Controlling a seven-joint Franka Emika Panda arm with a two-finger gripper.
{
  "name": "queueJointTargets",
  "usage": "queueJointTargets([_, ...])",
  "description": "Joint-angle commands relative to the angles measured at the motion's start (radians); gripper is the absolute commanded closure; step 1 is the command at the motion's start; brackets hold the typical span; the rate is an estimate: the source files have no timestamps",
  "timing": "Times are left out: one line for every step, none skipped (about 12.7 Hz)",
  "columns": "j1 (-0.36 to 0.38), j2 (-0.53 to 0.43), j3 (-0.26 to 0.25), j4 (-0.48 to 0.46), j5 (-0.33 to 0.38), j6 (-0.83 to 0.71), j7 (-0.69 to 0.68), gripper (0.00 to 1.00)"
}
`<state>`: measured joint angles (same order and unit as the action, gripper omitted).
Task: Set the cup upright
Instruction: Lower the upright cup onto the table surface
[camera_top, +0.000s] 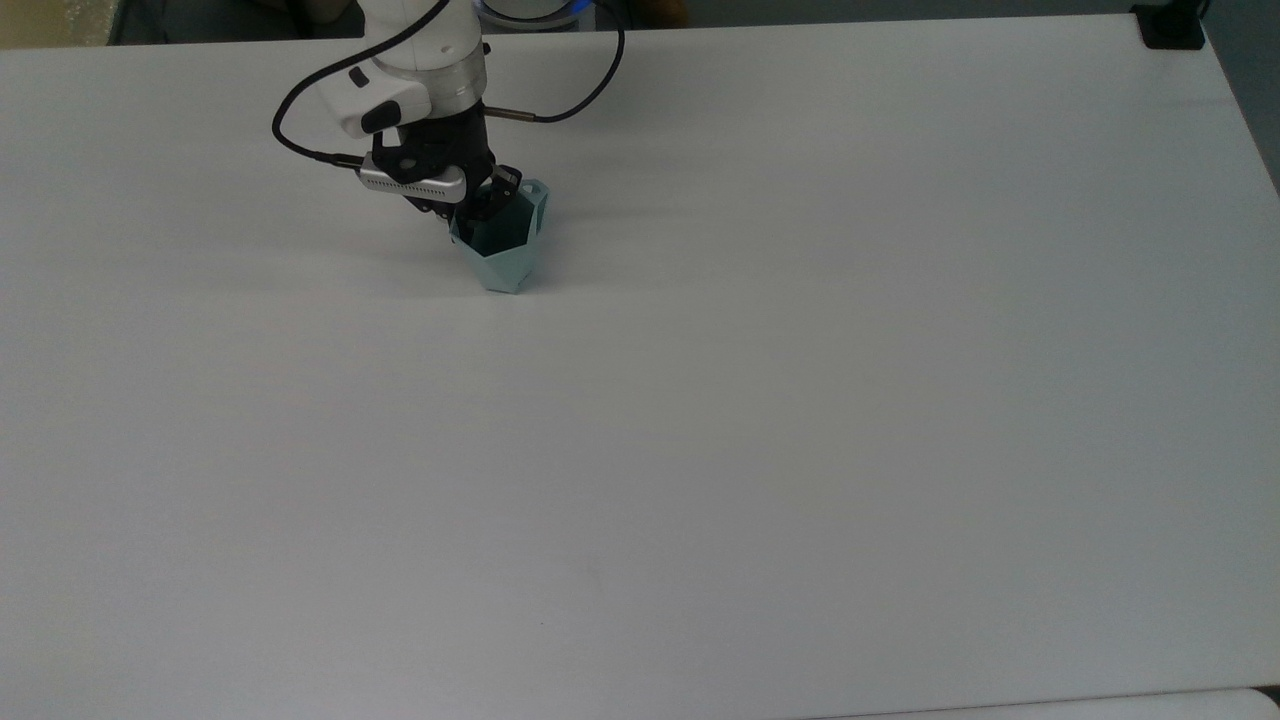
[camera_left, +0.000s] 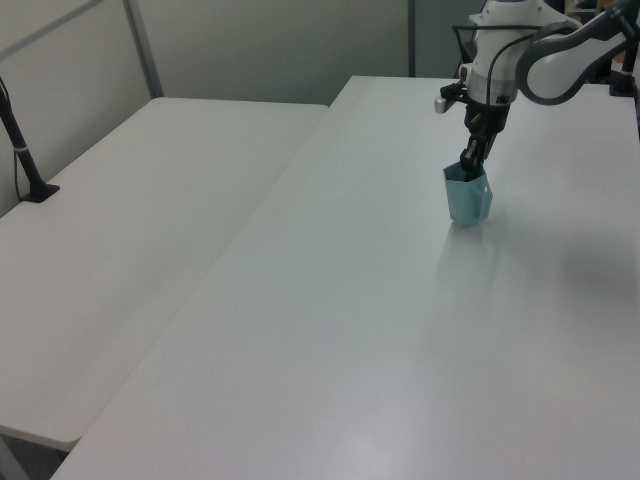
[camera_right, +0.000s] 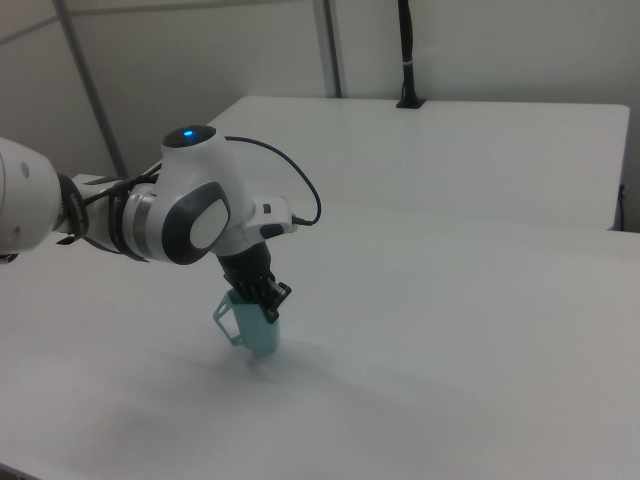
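End effector (camera_top: 478, 205) apparently pinches upright cup's (camera_top: 503, 255) rim from above.

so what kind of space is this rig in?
Likely a robotics lab or test cell: a bare white table, a second white table beside it with a clamped black post, and plain partition walls behind.

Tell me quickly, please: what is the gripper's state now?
Gripper: shut on the cup, one finger inside the rim and one outside; the cup stands upright on the table.
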<state>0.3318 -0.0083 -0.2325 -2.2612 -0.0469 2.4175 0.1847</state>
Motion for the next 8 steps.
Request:
queueJointTargets([0.01,0.008,0.001,-0.006,0.022,0.057,0.018,1.0])
queueJointTargets([0.01,0.01,0.001,-0.006,0.022,0.057,0.018,1.0])
queueJointTargets([0.01,0.011,0.001,-0.006,0.022,0.057,0.018,1.0])
queueJointTargets([0.01,0.013,0.001,-0.006,0.022,0.057,0.018,1.0])
queueJointTargets([0.01,0.014,0.001,-0.006,0.022,0.055,0.018,1.0])
queueJointTargets([0.009,0.013,0.001,-0.004,0.022,0.043,0.021,0.87])
queueJointTargets([0.009,0.01,0.001,-0.004,0.022,0.038,0.021,0.69])
queueJointTargets([0.009,0.008,0.001,-0.001,0.022,0.023,0.021,0.52])
